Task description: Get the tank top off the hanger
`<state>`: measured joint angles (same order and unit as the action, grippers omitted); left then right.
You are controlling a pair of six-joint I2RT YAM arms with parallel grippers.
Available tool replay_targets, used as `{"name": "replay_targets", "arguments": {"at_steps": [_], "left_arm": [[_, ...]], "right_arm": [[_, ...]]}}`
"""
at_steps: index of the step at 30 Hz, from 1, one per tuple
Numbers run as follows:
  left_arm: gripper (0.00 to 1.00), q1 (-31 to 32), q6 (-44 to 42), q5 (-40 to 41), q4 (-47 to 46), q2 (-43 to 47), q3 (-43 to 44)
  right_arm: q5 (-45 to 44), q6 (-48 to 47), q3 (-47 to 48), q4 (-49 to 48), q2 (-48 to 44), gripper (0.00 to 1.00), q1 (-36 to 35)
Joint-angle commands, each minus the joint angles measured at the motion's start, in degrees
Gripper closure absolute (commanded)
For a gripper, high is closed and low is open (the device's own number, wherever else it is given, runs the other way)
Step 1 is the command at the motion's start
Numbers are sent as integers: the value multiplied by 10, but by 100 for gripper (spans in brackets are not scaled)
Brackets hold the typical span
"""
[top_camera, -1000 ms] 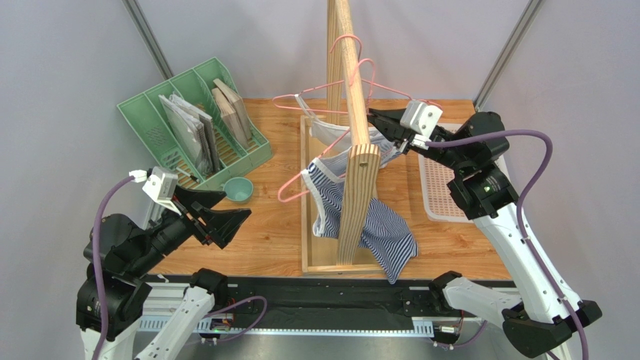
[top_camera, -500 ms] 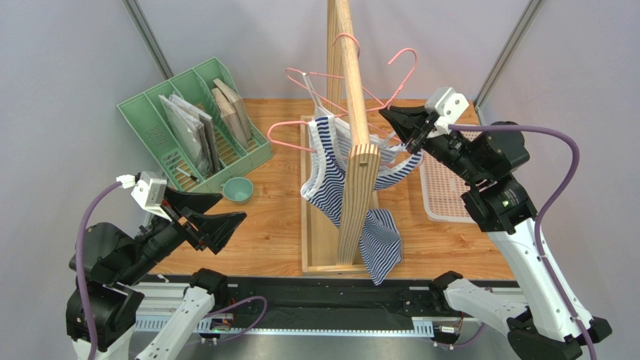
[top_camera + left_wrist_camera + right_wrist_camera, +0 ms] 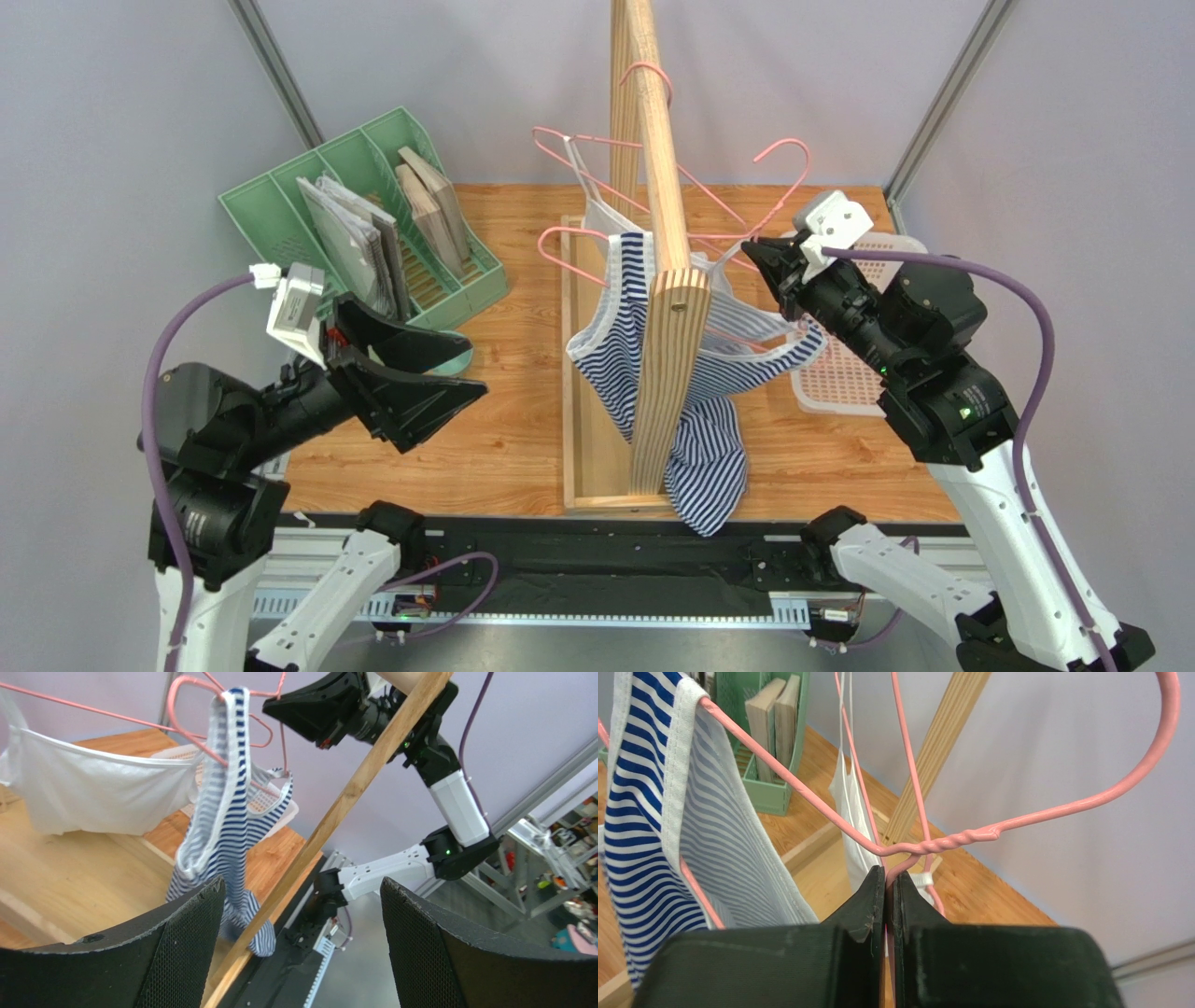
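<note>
A blue-and-white striped tank top [image 3: 613,336] hangs on a pink wire hanger [image 3: 780,151] and drapes on both sides of the wooden rack's slanted beam [image 3: 657,168]. My right gripper [image 3: 766,261] is shut on the hanger wire just below its twisted neck [image 3: 962,840], with the hook off the rack. In the right wrist view the jaws [image 3: 887,875] pinch the wire and the striped top [image 3: 647,833] hangs to the left. My left gripper [image 3: 452,413] is open and empty, left of the rack. In the left wrist view it [image 3: 302,882] faces the striped top [image 3: 224,826].
A second pink hanger with a white garment [image 3: 603,224] hangs on the beam behind the striped top. A green file organiser [image 3: 351,224] stands at the back left. A pink-and-white basket [image 3: 842,371] lies on the right, under my right arm. The rack's base [image 3: 589,434] lies on the table.
My right gripper has carried the hanger off the beam and to the right, and the striped top has swung with it. My left gripper has risen and moved closer to the rack.
</note>
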<state>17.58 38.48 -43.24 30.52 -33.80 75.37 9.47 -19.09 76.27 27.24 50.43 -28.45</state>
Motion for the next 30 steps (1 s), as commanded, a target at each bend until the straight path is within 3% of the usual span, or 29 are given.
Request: {"name": "replay_targets", "arguments": {"at_steps": [1, 9, 11, 14, 20, 27, 30], "left_arm": [[19, 1, 61, -35, -87, -49, -14], [24, 2, 106, -19, -216, -132, -52], [21, 31, 98, -10, -231, -179, -48], [21, 107, 36, 44, -181, -250, 4], [29, 195, -44, 190, -144, -292, 40], [35, 321, -138, 470, -125, -282, 27], [42, 343, -144, 520, -129, -289, 22]], "right_arm": [[-56, -16, -15, 16, -17, 100, -2], [-77, -13, -17, 53, -12, 100, -3], [-77, 8, -17, 53, -10, 100, -4], [-72, 34, -8, 65, -1, 100, -3], [-68, 64, -2, 93, 8, 100, -4], [-79, 67, -6, 112, 1, 100, -2], [-75, 70, -1, 119, 1, 100, -4]]}}
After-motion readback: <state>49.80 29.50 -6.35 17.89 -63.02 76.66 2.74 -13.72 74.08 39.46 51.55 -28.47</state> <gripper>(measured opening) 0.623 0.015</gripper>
